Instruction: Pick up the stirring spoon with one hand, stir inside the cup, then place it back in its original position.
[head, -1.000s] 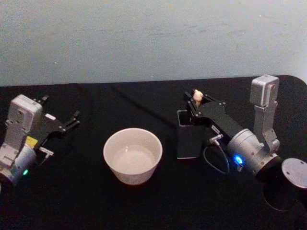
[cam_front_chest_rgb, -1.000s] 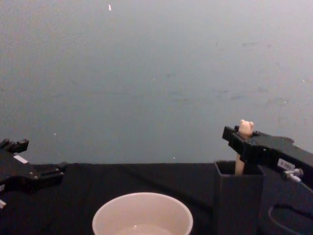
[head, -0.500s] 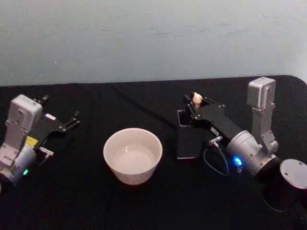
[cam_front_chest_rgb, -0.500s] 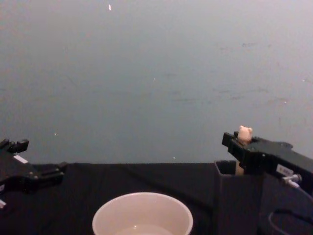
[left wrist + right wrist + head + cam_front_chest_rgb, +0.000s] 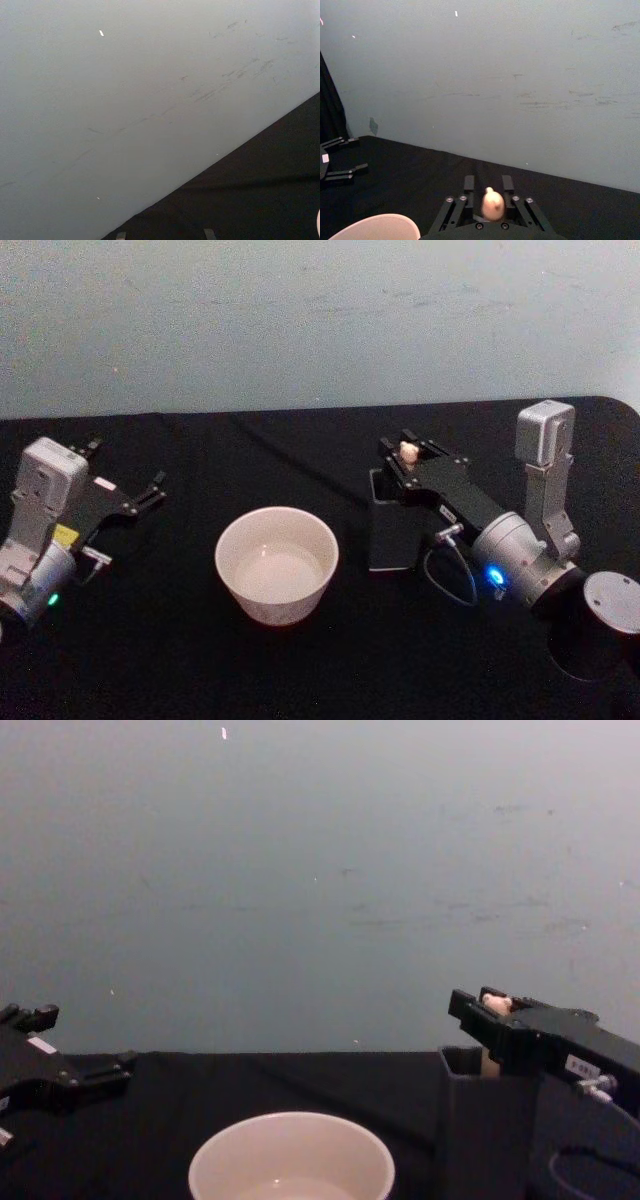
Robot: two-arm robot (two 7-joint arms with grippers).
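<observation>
The spoon [image 5: 407, 451] stands in the tall dark holder [image 5: 392, 530], right of the middle in the head view. Its little bear head and part of the handle poke out at the top, so it is easy to grab from above. The lower part of the spoon is hidden inside the holder.

The right claw [image 5: 405, 453] comes in from the right side of the frame and sits right over the holder's mouth. Its two black fingers [image 5: 468, 184] stand on each side of the bear head. In the right wrist view the bear head [image 5: 493, 204] sits low in the middle, between them. The fingers are opening around the spoon's top, still very close to it. I think the claw is letting go of the spoon, leaving it in the holder.

The cup [image 5: 277, 563] sits on the black desk [image 5: 300, 670], a bit left of the middle and near the holder. It is wide and open at the top, so the spoon has lots of room to go in and stir. Nothing is in the cup but a pale bottom.

The left claw [image 5: 128, 498] rests at the left edge of the frame, well apart from the cup. Its fingers are spread open and hold nothing. It looks parked while the right arm does the work.
</observation>
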